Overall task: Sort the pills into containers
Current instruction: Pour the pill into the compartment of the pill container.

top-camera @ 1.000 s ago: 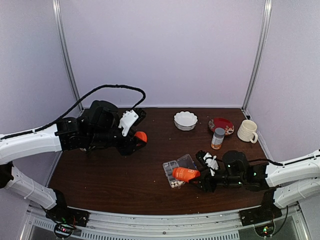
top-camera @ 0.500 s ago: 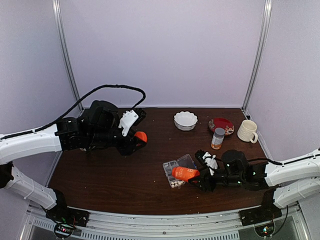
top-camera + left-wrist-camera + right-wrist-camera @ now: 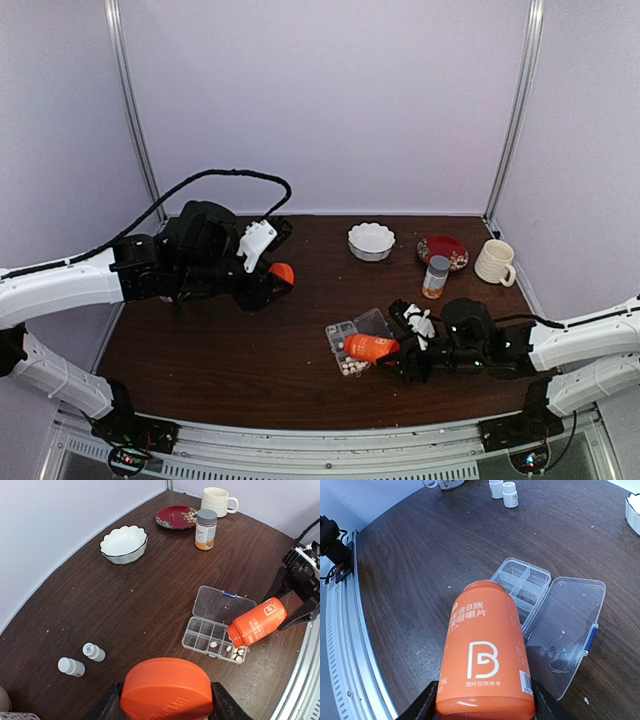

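Right gripper (image 3: 482, 700) clamped on tilted orange bottle (image 3: 482, 650), mouth over organizer box (image 3: 222, 605). Left gripper (image 3: 167, 705) clamped on orange cap (image 3: 167, 682). Few pills (image 3: 235, 653) in; most cells (image 3: 200, 632) empty. Early stage.

On the tabletop (image 3: 220, 350), pills (image 3: 235, 653) lie in the near cells (image 3: 239, 655) of the organizer box (image 3: 352, 335), a tipped bottle (image 3: 372, 348) over them. From the box: bowl (image 3: 371, 241) at twelve o'clock, plate (image 3: 447, 246) at one, mug (image 3: 495, 262) at two.

bottles (image 3: 257, 622) 4 | organizer (image 3: 220, 605) 1 | bowl (image 3: 123, 555) 1 | plate (image 3: 176, 517) 1 | mug (image 3: 216, 501) 2
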{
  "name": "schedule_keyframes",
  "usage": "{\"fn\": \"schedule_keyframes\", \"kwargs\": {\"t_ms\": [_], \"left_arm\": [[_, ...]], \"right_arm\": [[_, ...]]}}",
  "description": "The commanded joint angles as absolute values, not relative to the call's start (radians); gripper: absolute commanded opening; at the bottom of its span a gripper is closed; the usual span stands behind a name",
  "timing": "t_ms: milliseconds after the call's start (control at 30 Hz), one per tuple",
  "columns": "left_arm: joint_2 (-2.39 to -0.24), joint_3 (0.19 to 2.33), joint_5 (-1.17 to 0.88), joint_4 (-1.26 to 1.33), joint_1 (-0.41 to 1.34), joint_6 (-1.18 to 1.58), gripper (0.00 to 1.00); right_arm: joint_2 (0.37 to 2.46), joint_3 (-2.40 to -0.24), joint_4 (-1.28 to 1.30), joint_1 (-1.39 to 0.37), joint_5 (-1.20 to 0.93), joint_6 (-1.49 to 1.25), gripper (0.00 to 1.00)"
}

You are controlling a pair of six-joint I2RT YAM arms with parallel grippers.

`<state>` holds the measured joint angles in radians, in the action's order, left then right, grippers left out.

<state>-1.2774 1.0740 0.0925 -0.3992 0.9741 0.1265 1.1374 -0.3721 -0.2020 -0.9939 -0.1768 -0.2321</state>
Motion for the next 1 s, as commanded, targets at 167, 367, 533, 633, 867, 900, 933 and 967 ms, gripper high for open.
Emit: {"fn": "schedule_keyframes", "kwargs": {"t_ms": [167, 367, 533, 633, 867, 900, 933, 967], "left_arm": [[-1.282, 1.104, 0.087, -0.392, 0.968, 0.129, 0.00], [-1.279, 1.102, 0.086, -0.392, 0.969, 0.130, 0.00], [-1.284, 1.107, 0.085, -0.392, 0.969, 0.130, 0.00], [-1.285, 1.108, 0.083, -0.392, 0.969, 0.132, 0.00], [-1.278, 1.108, 0.084, -0.392, 0.969, 0.129, 0.00], [-1.280, 1.108, 0.085, -0.392, 0.969, 0.129, 0.00], [-1.281, 1.110, 0.084, -0.392, 0.969, 0.128, 0.00], [-1.281, 1.110, 0.083, -0.392, 0.968, 0.127, 0.00]], "right_arm": [[1.143, -0.397, -0.185, -0.989, -0.167, -0.224, 0.00], [1.088, -0.354, -0.227, -0.989, -0.156, -0.236, 0.00], [1.090, -0.346, -0.252, -0.989, -0.172, -0.240, 0.00], [1.122, -0.391, -0.178, -0.989, -0.192, -0.214, 0.00], [1.123, -0.399, -0.195, -0.989, -0.204, -0.207, 0.00], [1.106, -0.374, -0.239, -0.989, -0.205, -0.222, 0.00], [1.095, -0.356, -0.267, -0.989, -0.190, -0.231, 0.00], [1.098, -0.360, -0.242, -0.989, -0.167, -0.227, 0.00]]}}
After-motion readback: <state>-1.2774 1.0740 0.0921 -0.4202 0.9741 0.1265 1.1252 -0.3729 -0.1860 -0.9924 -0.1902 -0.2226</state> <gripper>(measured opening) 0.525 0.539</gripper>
